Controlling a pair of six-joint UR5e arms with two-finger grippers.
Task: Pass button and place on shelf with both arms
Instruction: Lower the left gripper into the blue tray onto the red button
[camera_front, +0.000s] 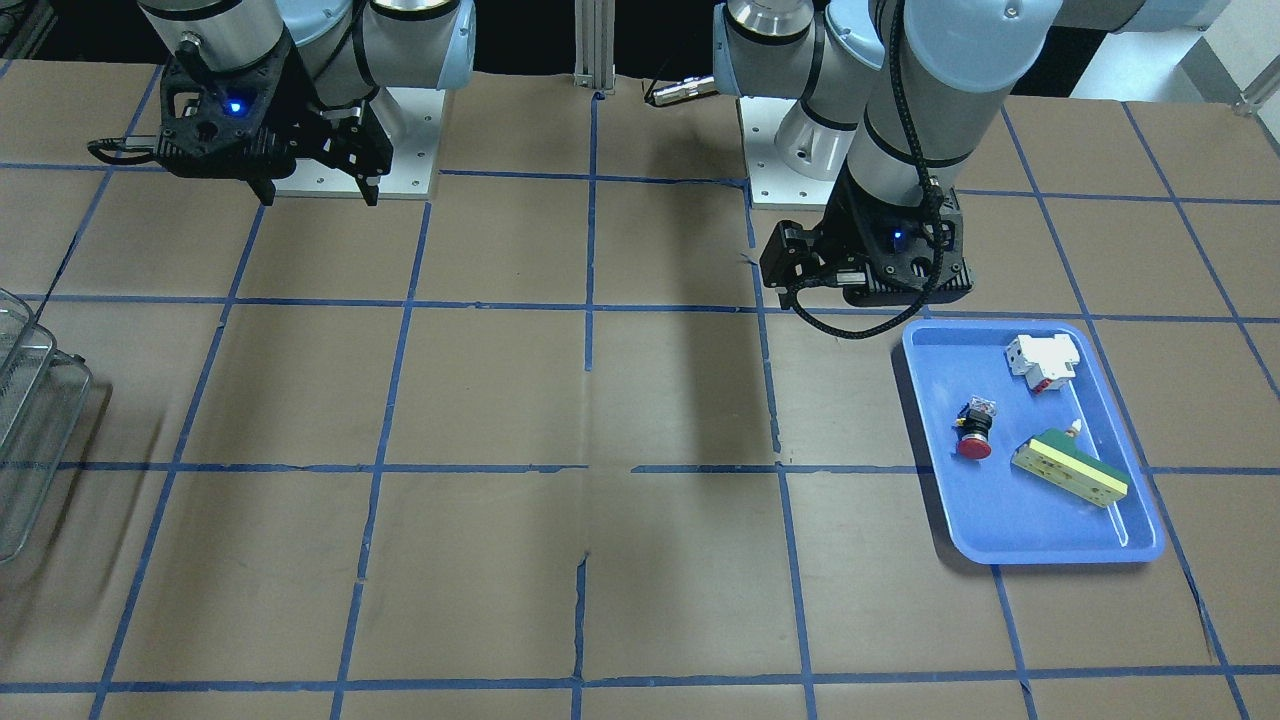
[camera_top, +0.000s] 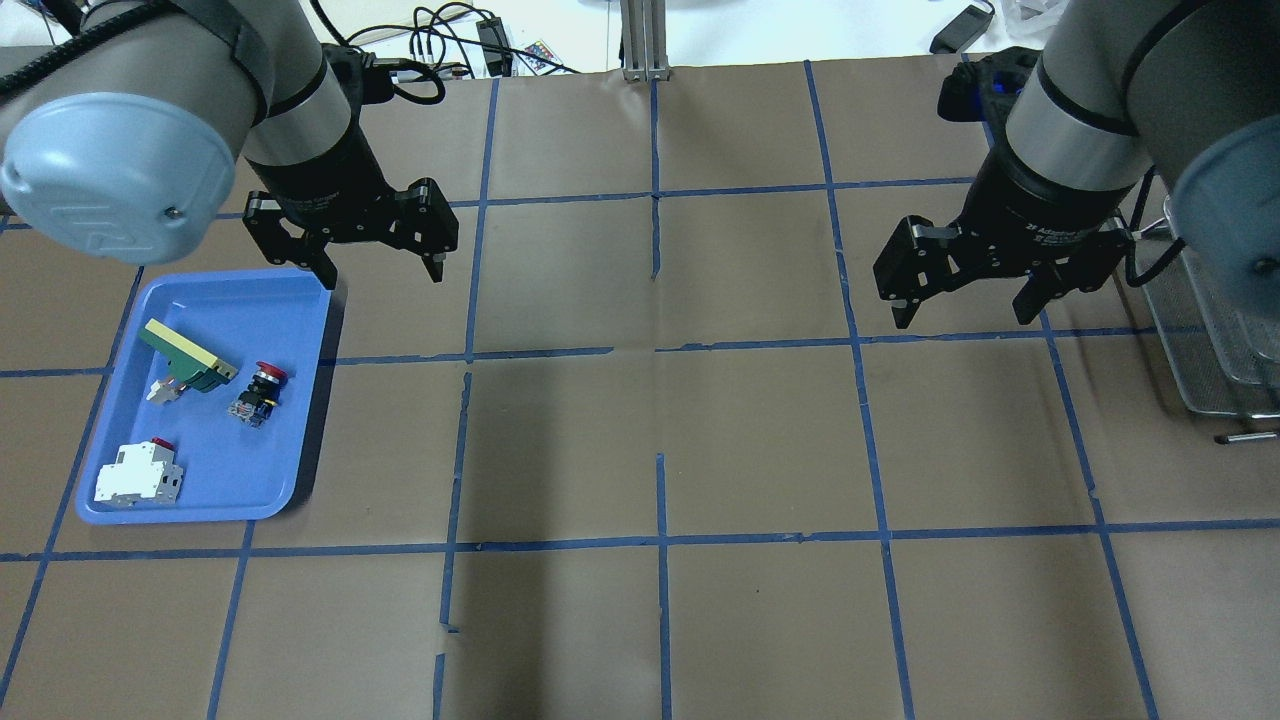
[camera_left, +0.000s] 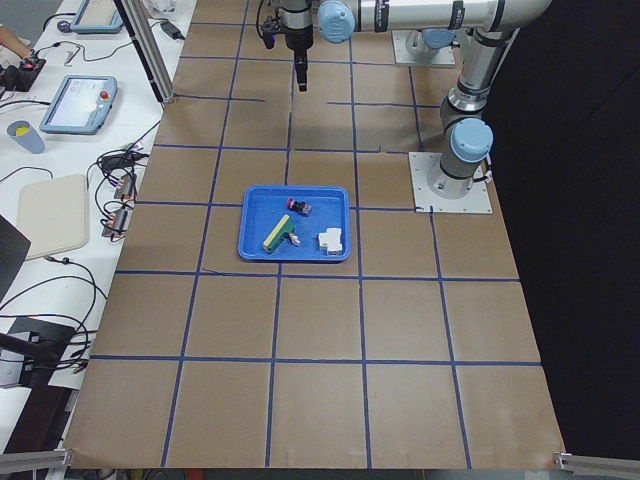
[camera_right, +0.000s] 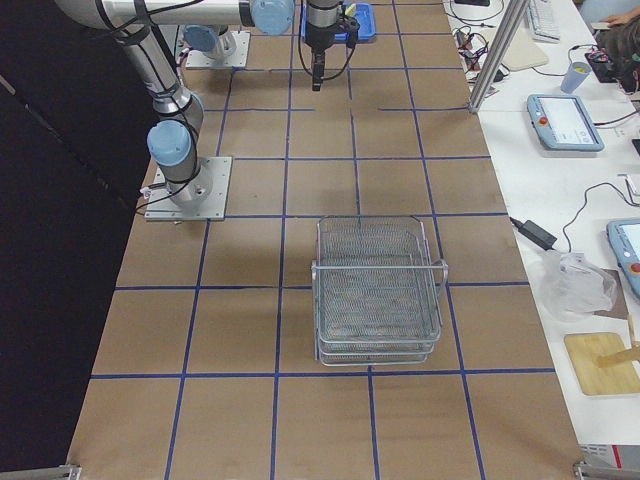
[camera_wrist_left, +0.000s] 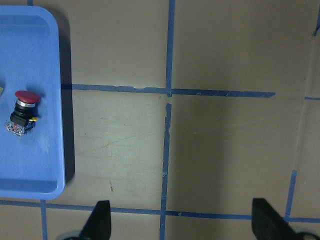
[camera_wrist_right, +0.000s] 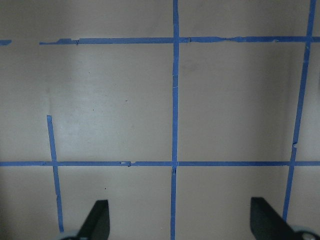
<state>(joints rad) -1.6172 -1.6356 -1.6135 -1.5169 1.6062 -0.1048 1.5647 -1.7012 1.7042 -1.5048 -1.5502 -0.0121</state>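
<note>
The button (camera_front: 975, 430), with its red mushroom cap and black collar, lies on its side in a blue tray (camera_front: 1030, 548). It also shows in the overhead view (camera_top: 260, 390) and the left wrist view (camera_wrist_left: 21, 112). My left gripper (camera_top: 382, 275) is open and empty, raised just past the tray's far corner and apart from the button. Its fingertips (camera_wrist_left: 100, 220) show over bare table. My right gripper (camera_top: 962, 315) is open and empty, raised beside the grey wire-mesh shelf (camera_top: 1215, 330). The shelf stands at the table's end (camera_right: 378, 290).
The blue tray (camera_top: 200, 505) also holds a white-and-red boxy switch (camera_top: 138, 478) and a green-and-cream flat block (camera_top: 185, 358) close to the button. The table is brown paper with blue tape lines (camera_top: 660, 350). The arm bases stand at the robot's side (camera_front: 800, 150).
</note>
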